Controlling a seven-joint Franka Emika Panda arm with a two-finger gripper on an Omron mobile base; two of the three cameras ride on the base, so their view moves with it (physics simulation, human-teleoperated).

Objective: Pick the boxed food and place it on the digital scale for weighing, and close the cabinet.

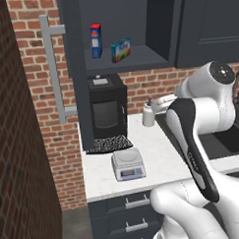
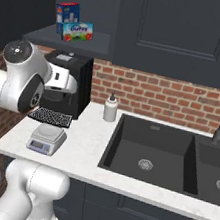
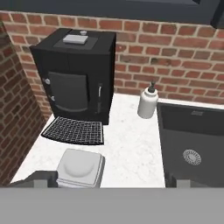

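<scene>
Claw (image 3: 109,181) sits nearest us, fingertips spread wide at the bottom of the hand view and holding nothing. We're looking down past them at the counter (image 3: 127,148).

Just below is the digital scale (image 1: 128,165), near the counter's front edge with its platform bare, so nothing is weighed yet. We judge that front spot gives a clear drop from above.

Behind it the black coffee machine (image 1: 107,108) stands against the brick wall, its drip grate just beyond the scale. A white soap bottle (image 2: 111,107) stands beside the sink (image 2: 151,149), well to the side of the scale.

Farthest and highest: the cabinet (image 1: 122,23) is open, its door (image 1: 72,69) swung out toward us with the long bar handle (image 1: 53,70) edge-on. The boxed food (image 2: 77,31) rests on the shelf near its front lip, with the tall red-and-blue box (image 1: 96,41) just beside it. In the right base view the tall box stands behind it.

Our read: pick not started. Arm is well above the counter and needs to rise to the shelf. We expect a tight reach, with the tall box close enough to get knocked. Door closes last.
</scene>
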